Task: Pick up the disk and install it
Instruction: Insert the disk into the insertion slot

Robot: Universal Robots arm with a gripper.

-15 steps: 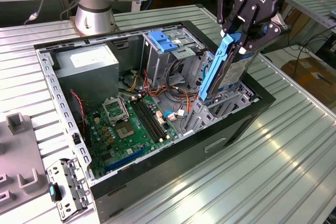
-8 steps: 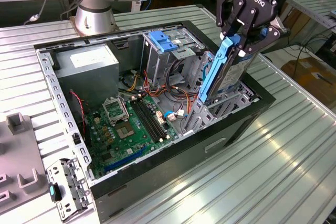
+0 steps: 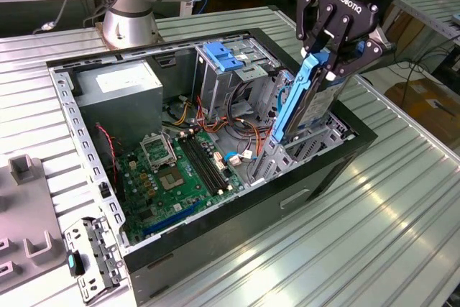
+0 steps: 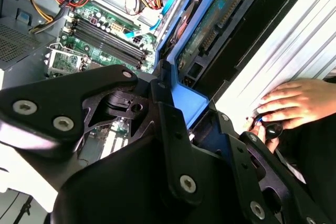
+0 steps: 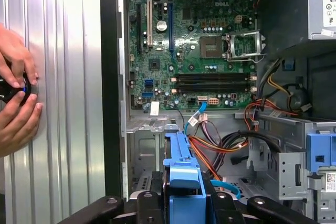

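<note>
My gripper (image 3: 332,55) is shut on the disk (image 3: 300,102) and holds it upright on edge. The disk is a silver drive with blue plastic side rails, and its lower end sits down inside the drive bay (image 3: 305,150) at the exterior view's right end of the open computer case (image 3: 345,167). In the second wrist view the disk's (image 4: 218,22) green circuit-board face and connector show beyond the black fingers (image 4: 170,129). In the first wrist view its blue rail (image 5: 182,169) runs out from between the fingers (image 5: 149,203), above the bay floor.
Inside the case lie the green motherboard (image 3: 176,170), a grey power supply box (image 3: 118,84), a metal cage with a blue handle (image 3: 228,59) and loose cables (image 5: 226,145). A person's hands (image 5: 16,93) rest on the ribbed table beside the case. A metal bracket (image 3: 93,257) lies at the front left.
</note>
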